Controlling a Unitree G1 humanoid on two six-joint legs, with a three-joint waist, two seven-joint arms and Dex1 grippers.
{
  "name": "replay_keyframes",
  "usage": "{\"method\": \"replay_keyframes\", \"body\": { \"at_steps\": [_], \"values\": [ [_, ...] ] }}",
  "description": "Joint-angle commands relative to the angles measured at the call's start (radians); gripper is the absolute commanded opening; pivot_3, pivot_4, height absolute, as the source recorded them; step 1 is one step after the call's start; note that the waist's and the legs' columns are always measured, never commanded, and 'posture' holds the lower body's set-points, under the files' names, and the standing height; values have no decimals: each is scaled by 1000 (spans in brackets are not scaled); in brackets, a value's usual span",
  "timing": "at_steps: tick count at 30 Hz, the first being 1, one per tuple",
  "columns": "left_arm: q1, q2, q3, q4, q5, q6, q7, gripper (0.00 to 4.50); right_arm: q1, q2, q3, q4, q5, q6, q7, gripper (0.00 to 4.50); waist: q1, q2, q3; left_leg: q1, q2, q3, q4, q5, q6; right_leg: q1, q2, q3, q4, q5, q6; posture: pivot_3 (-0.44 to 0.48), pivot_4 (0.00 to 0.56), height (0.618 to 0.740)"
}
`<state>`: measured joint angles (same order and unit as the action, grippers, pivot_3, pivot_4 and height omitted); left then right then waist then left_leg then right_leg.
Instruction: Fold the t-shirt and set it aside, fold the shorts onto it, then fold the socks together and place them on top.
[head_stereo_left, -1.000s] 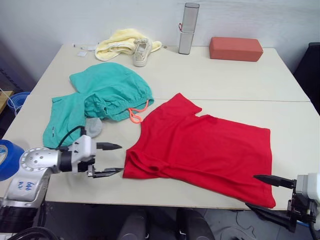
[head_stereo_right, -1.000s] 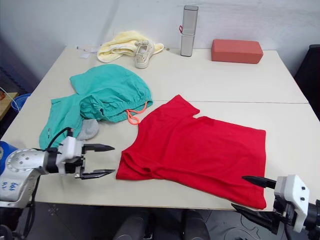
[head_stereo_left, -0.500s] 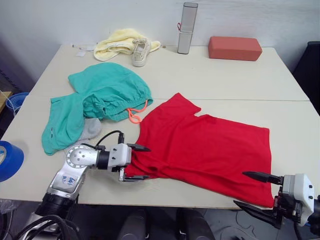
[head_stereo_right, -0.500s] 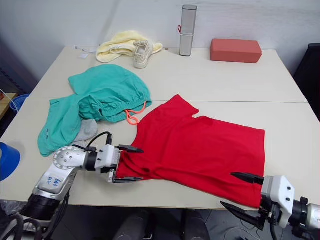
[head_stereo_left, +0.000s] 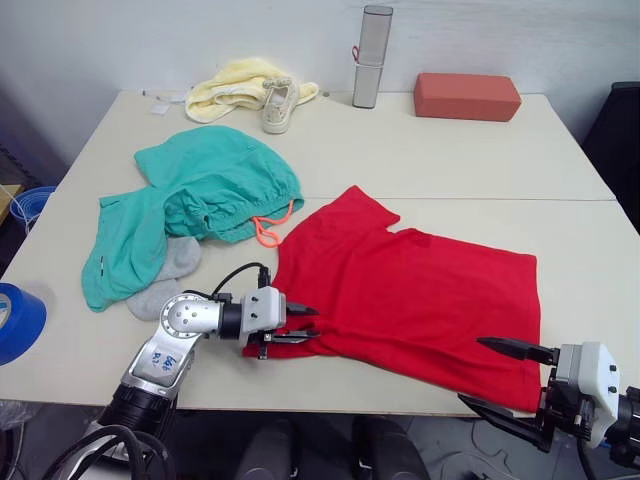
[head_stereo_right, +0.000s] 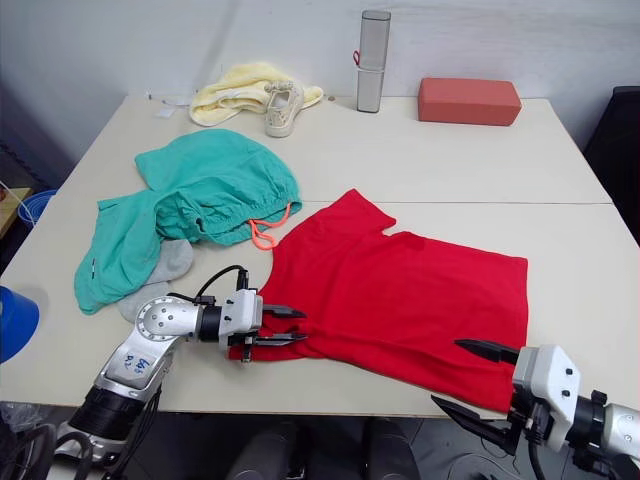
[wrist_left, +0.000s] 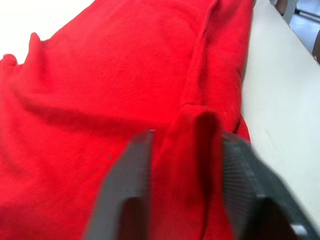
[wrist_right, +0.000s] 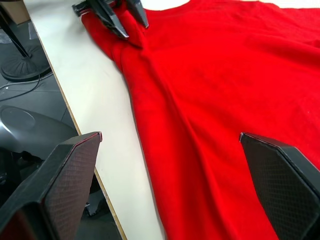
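Observation:
The red t-shirt (head_stereo_left: 410, 295) lies spread flat on the near right half of the table. My left gripper (head_stereo_left: 305, 325) is at its near left corner and is closing on a raised ridge of red fabric, which stands between the fingers (wrist_left: 132, 170) in the left wrist view. My right gripper (head_stereo_left: 497, 378) hangs open at the table's front edge by the t-shirt's near right corner, one finger above the cloth and one below the edge. The teal shorts (head_stereo_left: 200, 190) lie crumpled at the left. A grey sock (head_stereo_left: 170, 282) pokes out from under them.
At the back of the table are a pale yellow cloth (head_stereo_left: 235, 88), a beige sneaker (head_stereo_left: 280, 104), a silver cylinder (head_stereo_left: 368, 57) and a red-brown block (head_stereo_left: 467, 96). A blue roll (head_stereo_left: 15, 320) sits on the table's left side.
My left gripper has moved right from the bare table onto the t-shirt's near left corner and is closing on the fabric. The right gripper has crept slightly closer to the hem, still open.

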<state>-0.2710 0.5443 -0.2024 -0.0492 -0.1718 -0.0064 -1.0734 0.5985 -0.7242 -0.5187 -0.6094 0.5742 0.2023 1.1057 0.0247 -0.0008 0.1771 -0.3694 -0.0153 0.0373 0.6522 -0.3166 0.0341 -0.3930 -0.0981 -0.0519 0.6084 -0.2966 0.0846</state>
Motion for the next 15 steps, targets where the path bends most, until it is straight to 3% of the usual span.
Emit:
{"method": "replay_keyframes", "body": {
  "at_steps": [1, 2, 6, 13, 15],
  "values": [
    [-32, -5, 31, 0, -20, 19, 27, 317, 3, -1, -4, -39, 23, 12, -13, 4500, 0, 0, 0, 0, 0, 0, 0, 0, 0, 0, 0, 0, 0, 0, 0, 0, 150, 740],
    [-43, -13, 33, 11, -13, 26, 43, 29, 2, -3, -3, -42, 24, 15, -15, 4500, 0, 0, 0, 0, 0, 0, 0, 0, 0, 0, 0, 0, 0, 0, 0, 0, 150, 740],
    [-86, -41, 39, 45, -12, 50, 80, 29, -5, -5, 1, -54, 27, 33, -26, 4500, 3, 0, 0, -1, 0, 0, 2, 0, 0, 0, 0, 0, 0, 0, 0, 0, 150, 740],
    [-168, -69, -2, 162, 37, -47, 56, 29, -11, -5, 24, -53, 20, 48, -34, 4500, 2, -1, 0, 0, 0, 0, 2, 1, -1, 0, 1, 0, 1, 0, 1, 0, 150, 740],
    [-180, -71, -9, 176, 19, -38, 26, 442, -6, 1, 32, -44, 12, 39, -28, 4500, 2, -1, 0, 0, 0, 0, 2, 1, -1, 0, 1, 0, 1, 0, 1, 0, 150, 740]
  ]
}}
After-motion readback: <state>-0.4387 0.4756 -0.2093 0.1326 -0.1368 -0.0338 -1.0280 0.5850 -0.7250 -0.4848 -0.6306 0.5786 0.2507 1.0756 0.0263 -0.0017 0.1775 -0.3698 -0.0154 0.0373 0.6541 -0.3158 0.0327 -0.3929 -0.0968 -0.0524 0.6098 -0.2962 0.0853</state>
